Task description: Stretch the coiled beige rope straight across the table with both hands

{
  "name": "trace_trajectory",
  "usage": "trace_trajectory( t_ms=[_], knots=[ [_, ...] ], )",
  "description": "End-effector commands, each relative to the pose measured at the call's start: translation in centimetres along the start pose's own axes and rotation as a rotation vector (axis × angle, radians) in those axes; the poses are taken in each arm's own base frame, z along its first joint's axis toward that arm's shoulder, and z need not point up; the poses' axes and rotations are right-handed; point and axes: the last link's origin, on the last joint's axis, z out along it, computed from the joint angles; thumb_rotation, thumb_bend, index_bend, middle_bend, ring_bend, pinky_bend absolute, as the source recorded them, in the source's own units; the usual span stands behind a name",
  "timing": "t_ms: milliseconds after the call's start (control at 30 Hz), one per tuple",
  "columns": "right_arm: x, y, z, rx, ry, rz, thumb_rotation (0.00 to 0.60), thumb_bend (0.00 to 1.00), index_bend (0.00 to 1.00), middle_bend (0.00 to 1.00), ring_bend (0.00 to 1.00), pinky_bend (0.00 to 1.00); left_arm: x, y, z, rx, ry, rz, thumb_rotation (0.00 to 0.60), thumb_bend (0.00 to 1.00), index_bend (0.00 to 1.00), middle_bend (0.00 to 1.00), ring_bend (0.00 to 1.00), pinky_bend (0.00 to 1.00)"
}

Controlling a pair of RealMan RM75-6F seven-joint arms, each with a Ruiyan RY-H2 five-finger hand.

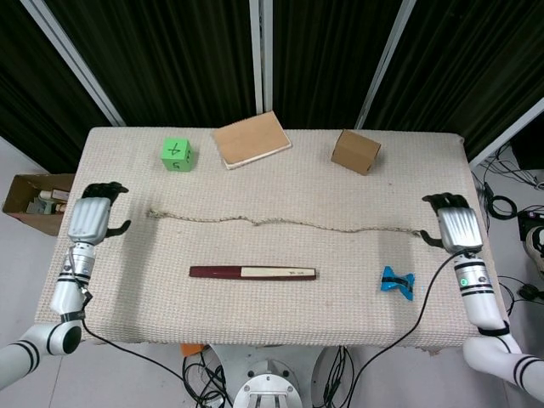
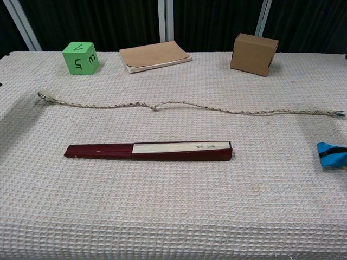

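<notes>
The beige rope (image 1: 280, 223) lies stretched across the table in a slightly wavy line, also seen in the chest view as the rope (image 2: 184, 106), with a small kink near its middle. My left hand (image 1: 89, 219) hovers at the table's left edge, apart from the rope's left end, fingers spread and holding nothing. My right hand (image 1: 457, 227) is at the right edge, just beyond the rope's right end, fingers apart and empty. Neither hand shows in the chest view.
A dark red and white folded fan (image 1: 252, 273) lies in front of the rope. A green cube (image 1: 176, 154), a brown notebook (image 1: 252, 139) and a small cardboard box (image 1: 355, 151) stand at the back. A blue clip (image 1: 397, 282) lies front right.
</notes>
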Motion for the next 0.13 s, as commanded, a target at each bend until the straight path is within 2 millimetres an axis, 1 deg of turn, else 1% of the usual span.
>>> trace_trajectory(
  t_ms=[33, 133],
  knots=[
    [4.0, 3.8, -5.2, -0.079, 0.029, 0.025, 0.6, 0.2, 0.21, 0.21, 0.11, 0.18, 2.8, -2.3, -3.7, 0.021, 0.029, -0.007, 0.6, 0.23, 0.27, 0.2, 0.16, 0.15],
    [5.1, 4.6, -7.8, -0.104, 0.052, 0.039, 0.6, 0.21, 0.2, 0.21, 0.1, 0.17, 3.8, -3.0, -6.3, 0.026, 0.044, -0.007, 0.6, 0.23, 0.27, 0.2, 0.16, 0.15]
  ],
)
